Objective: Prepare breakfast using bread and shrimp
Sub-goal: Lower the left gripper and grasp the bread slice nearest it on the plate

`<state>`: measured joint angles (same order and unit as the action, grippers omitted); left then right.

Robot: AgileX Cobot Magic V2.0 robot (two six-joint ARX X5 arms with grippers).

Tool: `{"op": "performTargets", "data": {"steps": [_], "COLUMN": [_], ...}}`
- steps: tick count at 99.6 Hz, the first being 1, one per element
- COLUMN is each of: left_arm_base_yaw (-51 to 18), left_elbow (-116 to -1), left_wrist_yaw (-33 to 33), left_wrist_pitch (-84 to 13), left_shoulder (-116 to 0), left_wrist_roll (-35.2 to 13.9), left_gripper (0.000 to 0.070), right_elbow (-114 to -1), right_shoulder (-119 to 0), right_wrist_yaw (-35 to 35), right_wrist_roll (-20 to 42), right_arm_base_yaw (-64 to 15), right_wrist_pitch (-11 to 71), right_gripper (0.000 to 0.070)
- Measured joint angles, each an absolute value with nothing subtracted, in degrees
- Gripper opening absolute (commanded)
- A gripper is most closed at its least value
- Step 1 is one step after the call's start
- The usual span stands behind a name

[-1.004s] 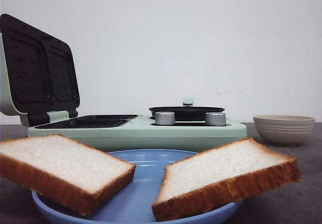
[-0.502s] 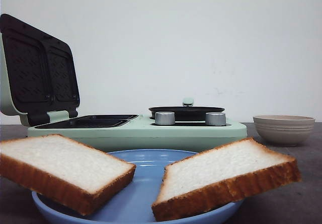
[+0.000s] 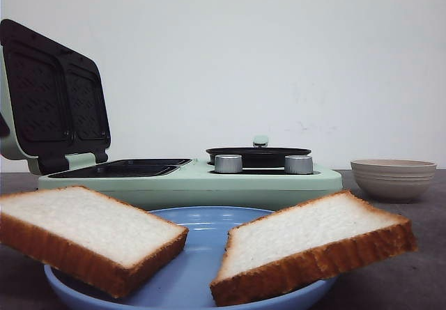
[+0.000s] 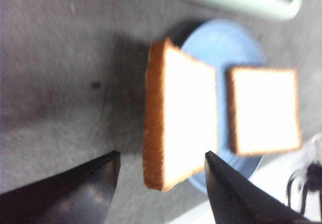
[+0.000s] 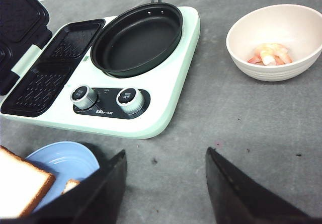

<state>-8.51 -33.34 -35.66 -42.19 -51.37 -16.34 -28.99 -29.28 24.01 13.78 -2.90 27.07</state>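
Two slices of white bread lie tilted on a blue plate (image 3: 188, 268) at the front, the left slice (image 3: 83, 230) and the right slice (image 3: 313, 244). In the left wrist view my left gripper (image 4: 161, 156) is open and empty, hovering above the outer end of the left slice (image 4: 186, 118); the other slice (image 4: 264, 110) lies beside it. That view is blurred. The shrimp (image 5: 269, 54) lie in a beige bowl (image 5: 261, 74). My right gripper (image 5: 166, 153) is open and empty over bare table in front of the cooker.
A pale green breakfast cooker (image 3: 195, 181) stands behind the plate, its sandwich-press lid (image 3: 52, 97) open at the left. A black frying pan (image 5: 137, 38) sits on its right side, behind two silver knobs (image 5: 131, 98). The beige bowl (image 3: 392, 177) stands at the right.
The bread, plate, cooker and bowl have not moved. A small dark shape has appeared at the far left edge of the front view, in front of the open lid.
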Motion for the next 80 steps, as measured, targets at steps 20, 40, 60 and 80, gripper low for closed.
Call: {"op": "performTargets", "data": {"steps": [20,40,60,80], "left_arm_base_yaw": [-12.82,-16.23,-18.70,-20.18], "left_elbow": [-33.34,-33.34,-33.34,-33.34], "left_wrist_yaw": [-34.33,-34.30,-34.30,-34.28], "left_wrist_pitch": [-38.89,-34.98,-32.01,-29.65], "left_shoulder": [-58.92,-63.11,-66.37,-69.01], "left_wrist_roll": [-15.53,-15.51,-15.53,-15.81], "left_gripper": [0.0310,0.0310,0.0310,0.0264], "right_elbow": [-28.99,-28.99,-28.99,-28.99], "right_shoulder": [-29.28,-29.28,-29.28,-29.28], "right_wrist_yaw": [24.01,24.03,24.38,24.40], "right_wrist_roll": [13.80,13.80,13.80,13.93], "right_arm_base_yaw": [-2.90,-2.90,-2.90,-2.90], "right_wrist_pitch": [26.65,26.65,26.65,26.63], "right_gripper": [0.0303,0.0303,0.0303,0.0303]}}
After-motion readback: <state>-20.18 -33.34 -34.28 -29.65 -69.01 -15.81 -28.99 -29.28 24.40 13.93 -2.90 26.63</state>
